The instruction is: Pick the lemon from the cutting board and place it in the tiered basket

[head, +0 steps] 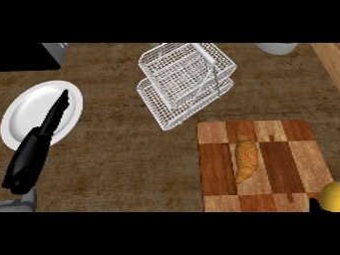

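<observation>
Counter [121,149]: brown, mottled, worn-looking top, filling most of view. Lighter wood strip [338,69] along right side, grain running diagonally. Black block [18,56] at upper left corner, grey panel [57,52] just beside it. Pale round object [277,47] at top edge, cut off. Light even, soft shadows.

White plate [25,117] lies on the tabletop [121,149] beneath the left hand's [36,144] fingers. Croissant [245,159] lies left of the right hand [334,196]. White vessel [277,48] sits at the far edge, well beyond the right hand.
</observation>
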You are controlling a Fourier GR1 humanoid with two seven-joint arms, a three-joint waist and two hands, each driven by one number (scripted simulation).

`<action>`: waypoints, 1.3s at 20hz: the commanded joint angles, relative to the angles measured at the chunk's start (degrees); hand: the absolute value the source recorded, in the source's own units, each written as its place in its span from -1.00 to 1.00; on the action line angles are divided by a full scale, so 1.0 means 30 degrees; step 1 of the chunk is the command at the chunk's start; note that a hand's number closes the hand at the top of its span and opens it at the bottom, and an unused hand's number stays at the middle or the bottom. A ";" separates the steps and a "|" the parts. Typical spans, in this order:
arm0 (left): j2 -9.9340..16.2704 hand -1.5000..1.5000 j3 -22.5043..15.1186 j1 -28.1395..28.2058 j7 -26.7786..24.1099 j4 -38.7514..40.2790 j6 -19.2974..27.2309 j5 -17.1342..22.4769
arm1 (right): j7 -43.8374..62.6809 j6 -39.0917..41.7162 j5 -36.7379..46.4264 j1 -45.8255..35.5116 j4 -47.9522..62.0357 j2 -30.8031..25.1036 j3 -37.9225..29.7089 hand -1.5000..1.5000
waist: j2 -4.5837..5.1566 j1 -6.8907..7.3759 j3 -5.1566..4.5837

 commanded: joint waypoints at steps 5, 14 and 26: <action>0.0227 0.00 0.0120 -0.0637 -0.0054 -0.0095 -0.0679 0.0428 | 0.5058 0.5437 0.4598 -0.3868 -0.5853 0.0276 0.5343 1.00 | 0.0174 0.0923 -0.0003; -0.0361 0.00 -0.0753 -0.0738 0.0134 0.0074 -0.0447 -0.0343 | 0.9572 0.7731 0.3921 -1.5524 -0.0362 0.0501 0.5312 1.00 | 0.0196 0.1371 0.0001; -0.0189 0.00 -0.0312 -0.2170 0.0619 0.0536 -0.0742 -0.0096 | 0.9014 0.4118 0.0642 -2.4667 1.0853 0.0503 -0.1055 1.00 | 0.0393 0.1706 0.0045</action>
